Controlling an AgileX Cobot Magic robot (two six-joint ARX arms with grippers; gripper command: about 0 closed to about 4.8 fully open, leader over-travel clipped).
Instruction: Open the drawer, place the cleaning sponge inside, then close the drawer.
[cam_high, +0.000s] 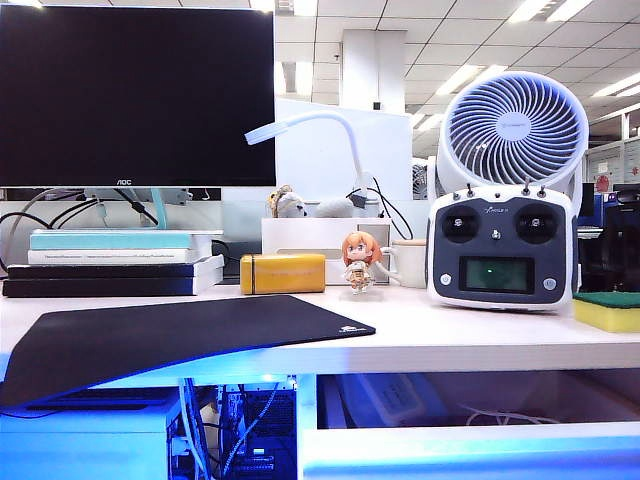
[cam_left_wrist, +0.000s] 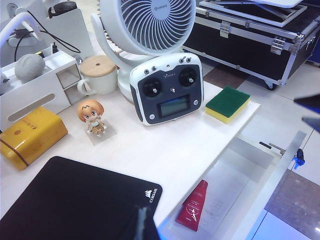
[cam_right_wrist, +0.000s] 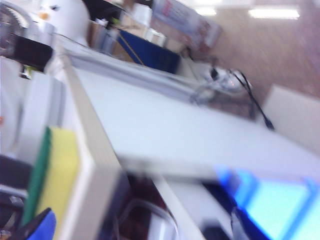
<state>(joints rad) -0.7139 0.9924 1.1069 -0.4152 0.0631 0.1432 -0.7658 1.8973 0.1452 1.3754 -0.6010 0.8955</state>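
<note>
The cleaning sponge, yellow foam under a green layer, lies on the desk's right end beside the white remote controller. The left wrist view shows the sponge too. Below the desk the drawer stands pulled out, its white front panel lit blue, with a red tube inside. My right gripper hovers open off the desk's end, past the sponge; its own blurred view shows the sponge close by one blue fingertip. My left gripper sits shut over the black mouse mat.
On the desk stand a monitor, stacked books, a mustard-yellow case, a small figurine, a mug and a white fan. Cables hang in the compartment under the desk. Black flight cases stand on the floor.
</note>
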